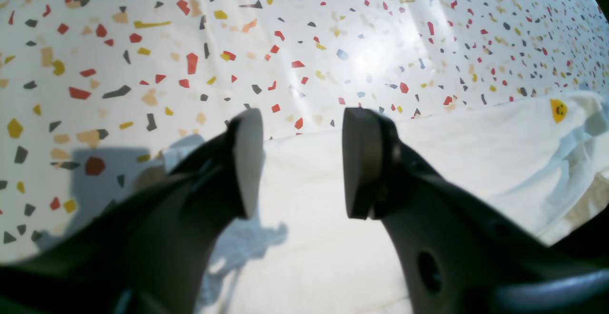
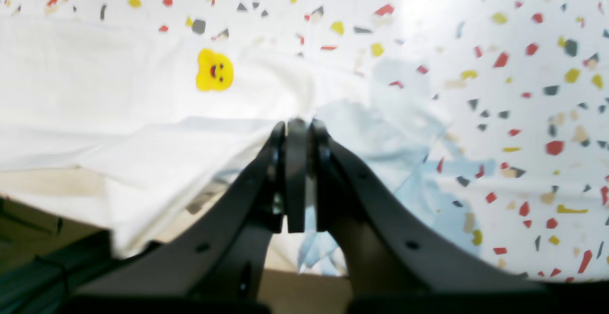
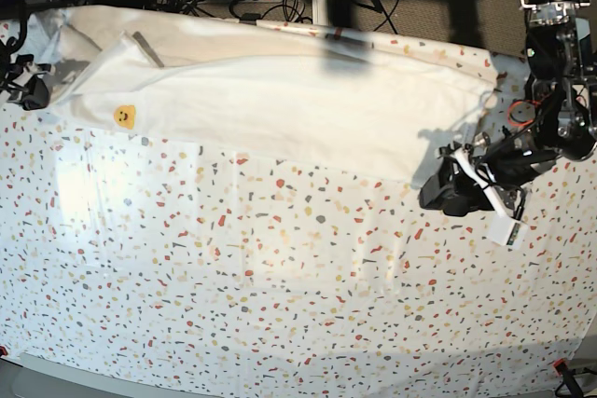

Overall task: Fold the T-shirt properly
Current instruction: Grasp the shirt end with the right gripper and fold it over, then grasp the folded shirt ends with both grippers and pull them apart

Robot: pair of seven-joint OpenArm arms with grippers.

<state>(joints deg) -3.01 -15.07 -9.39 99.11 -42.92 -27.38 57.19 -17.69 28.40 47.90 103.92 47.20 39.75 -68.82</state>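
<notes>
T-shirt [image 3: 280, 100] flat on table covering [image 3: 280, 295]; right claw [image 2: 297, 128] pinching its edge.

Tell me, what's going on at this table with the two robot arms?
Two robot arms are working on a white T-shirt stretched along the far side of a speckled table covering. The right gripper is shut on the T-shirt's edge near a small yellow smiley print. The left gripper hangs open over the shirt's other end, holding nothing. The shirt lies in a long band, not yet a neat fold.

Speckled table covering [image 3: 280, 286] lies bare below the T-shirt [image 3: 298, 104]
</notes>
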